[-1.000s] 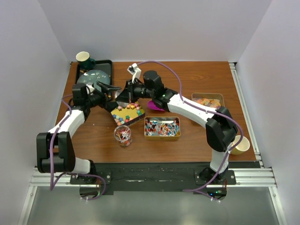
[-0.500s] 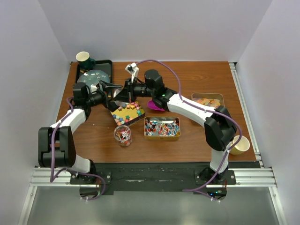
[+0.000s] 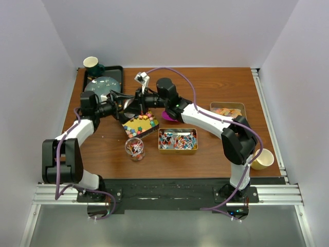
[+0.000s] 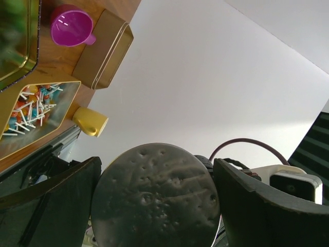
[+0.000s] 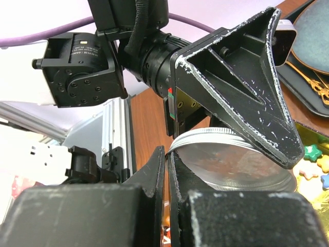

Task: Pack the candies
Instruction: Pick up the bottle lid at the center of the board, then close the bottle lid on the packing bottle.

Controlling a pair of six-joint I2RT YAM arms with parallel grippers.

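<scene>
The right arm has leaned over a bit toward 9 o'clock since a second ago, so its gripper is now very close to the left one. The left arm has hardly moved.

The left gripper (image 4: pixel 157 162) is spread wide and pinches a round silver lid (image 4: pixel 154 200) by its edges. The right gripper (image 5: pixel 165 154) is closed with nothing in it, and its tip is right next to the lid's rim.

The lid could slip. It is smooth and only held at two spots on its edge, so a small bump from the right gripper might knock it loose. It would likely drop onto the bright candies (image 3: pixel 140 123) in the four-sided gold tin (image 3: pixel 128 122) just below, at 6 o'clock, and throw some out. The two arms are also so close that they could bump each other. The little glass jar (image 3: pixel 134 148), further toward 6 o'clock, has no top on and could tip if hit. More candies lie in a square-cornered gold tin (image 3: pixel 177 151) beside it, at 3 o'clock.

The worktop (image 3: pixel 216 85) is brown wood. White walls (image 3: pixel 169 31) stand on three sides. A black tray (image 3: pixel 119 72) sits in the 11 o'clock corner.
</scene>
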